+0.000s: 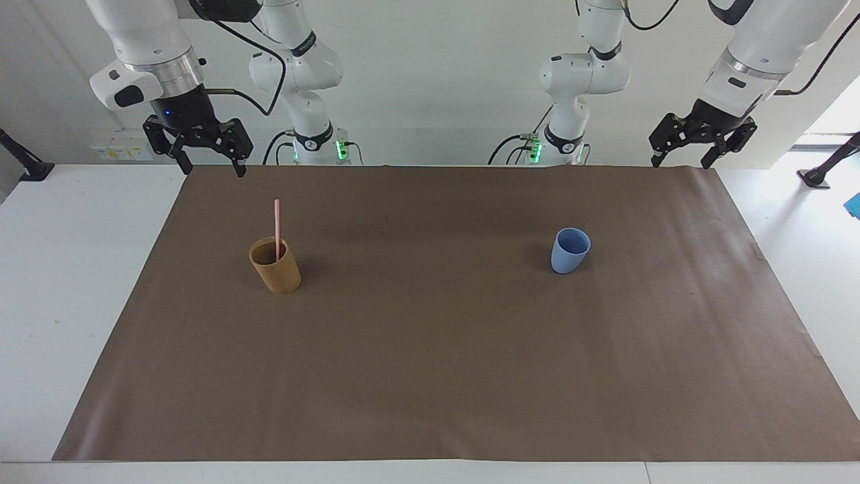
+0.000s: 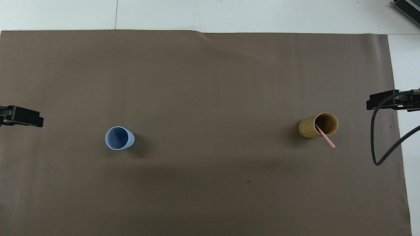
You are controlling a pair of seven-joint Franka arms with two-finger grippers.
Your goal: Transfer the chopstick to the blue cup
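Note:
The pale pink chopstick (image 1: 276, 225) stands nearly upright in a tan-brown cup (image 1: 277, 269), toward the right arm's end of the brown mat. Seen from overhead, the chopstick (image 2: 325, 136) leans over the rim of the tan cup (image 2: 308, 128). The light blue cup (image 1: 570, 251) stands upright and empty (image 2: 118, 137), toward the left arm's end. My right gripper (image 1: 211, 168) hangs open over the mat's edge at its own end, well apart from the tan cup. My left gripper (image 1: 680, 161) hangs open over the mat at its own end, holding nothing.
A brown mat (image 1: 430, 376) covers most of the white table (image 1: 60, 269). A black cable (image 2: 377, 144) loops down from the right arm over the mat's edge. A dark device (image 2: 408, 8) lies at the table's corner.

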